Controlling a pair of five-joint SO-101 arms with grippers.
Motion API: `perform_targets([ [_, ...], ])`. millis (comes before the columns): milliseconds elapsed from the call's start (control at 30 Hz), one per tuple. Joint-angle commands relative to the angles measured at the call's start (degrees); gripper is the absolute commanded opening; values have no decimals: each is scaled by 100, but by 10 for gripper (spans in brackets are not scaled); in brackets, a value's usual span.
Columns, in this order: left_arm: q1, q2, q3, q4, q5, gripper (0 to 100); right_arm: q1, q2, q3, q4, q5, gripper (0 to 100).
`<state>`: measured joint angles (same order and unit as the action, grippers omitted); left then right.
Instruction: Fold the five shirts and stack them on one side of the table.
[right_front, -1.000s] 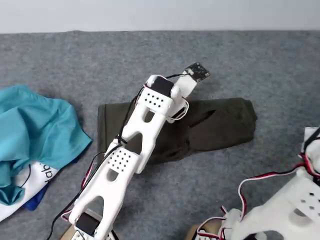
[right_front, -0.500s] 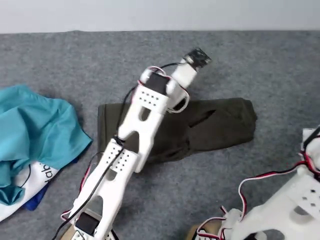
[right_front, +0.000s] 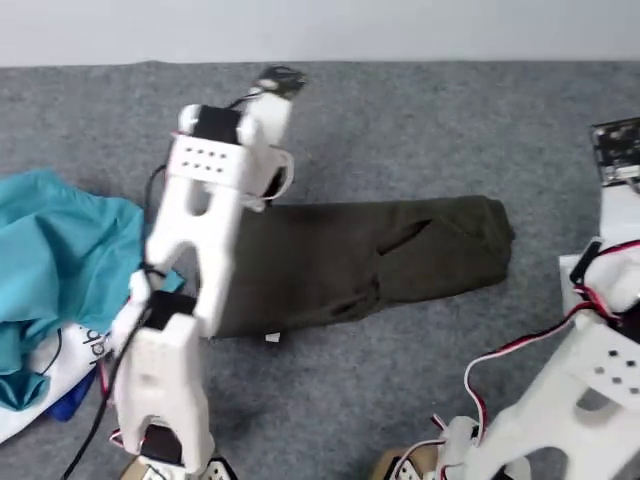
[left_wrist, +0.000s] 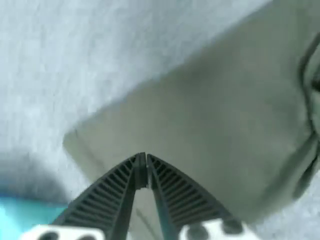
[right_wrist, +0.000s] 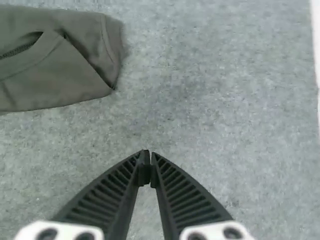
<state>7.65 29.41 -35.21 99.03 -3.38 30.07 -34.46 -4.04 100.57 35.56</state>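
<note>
the olive shirt (right_front: 400, 250) lies part-folded mid-counter (right_front: 480, 130), with the left end effector (left_wrist: 141, 165) over its corner and the right end effector (right_wrist: 145, 160) beside its sleeve end, both clenched empty, so the next fold likely needs them opened onto an edge; the left arm has swung over from the shirt's middle.

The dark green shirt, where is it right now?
In the high view the dark green shirt lies mid-table, just right of the teal shirt, with the left claw over its left end.
</note>
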Motion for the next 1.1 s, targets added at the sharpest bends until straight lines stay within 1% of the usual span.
perform_targets([
  [0,-352,-818,716,141,501,25,-75,-40,26,171,9,15],
  [133,-782,-1055,1086,141,1345,141,-66,-66,44,180,9,15],
  [233,-1002,-1037,1218,132,1662,182,-48,-84,70,189,9,15],
  [400,-1204,-466,1244,9,1662,192,-48,-92,70,189,9,15],
  [600,-1160,580,1209,0,1653,193,-40,-92,70,189,18,15],
  [700,-1257,941,1209,-88,1653,193,-40,-92,70,198,18,15],
  [833,-1433,1160,1209,-105,1626,193,-40,-101,70,198,18,15],
  [933,-1389,1213,1209,-114,1477,193,-40,-101,70,198,18,15],
  [1067,-1380,1248,1244,-431,1468,193,-40,-101,70,198,18,15],
])
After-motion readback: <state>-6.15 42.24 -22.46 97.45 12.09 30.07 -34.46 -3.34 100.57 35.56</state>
